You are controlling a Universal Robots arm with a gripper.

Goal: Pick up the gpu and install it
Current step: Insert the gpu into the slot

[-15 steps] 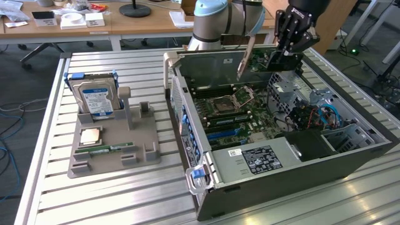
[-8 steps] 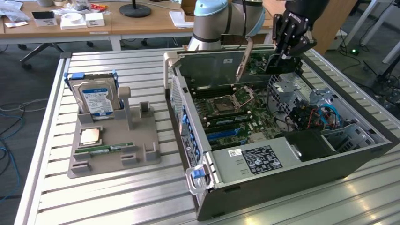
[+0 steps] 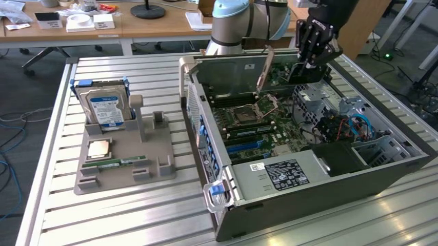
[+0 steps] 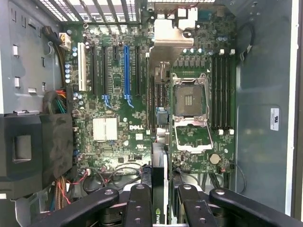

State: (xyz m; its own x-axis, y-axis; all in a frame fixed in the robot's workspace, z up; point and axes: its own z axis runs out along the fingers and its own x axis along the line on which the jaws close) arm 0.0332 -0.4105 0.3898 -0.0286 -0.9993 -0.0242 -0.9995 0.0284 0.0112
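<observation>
My gripper (image 3: 306, 62) is clamped on the gpu (image 4: 158, 179), its edge toward the board; I judge that orientation matches a slot. The motherboard (image 4: 137, 118) lies straight below the gripper.

surface: slatted metal table (image 3: 102, 220) | on it: grey parts holder (image 3: 126, 149), open computer case (image 3: 321, 197)

Bright, even light covers the slatted bench (image 3: 137, 215); glare whitens the case's vent grille (image 4: 102, 9), while the gpu (image 4: 158, 203) sits shadowed.

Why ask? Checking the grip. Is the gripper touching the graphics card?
Touching. Wrist view: gripper fingers clamp the graphics card from both sides.
</observation>
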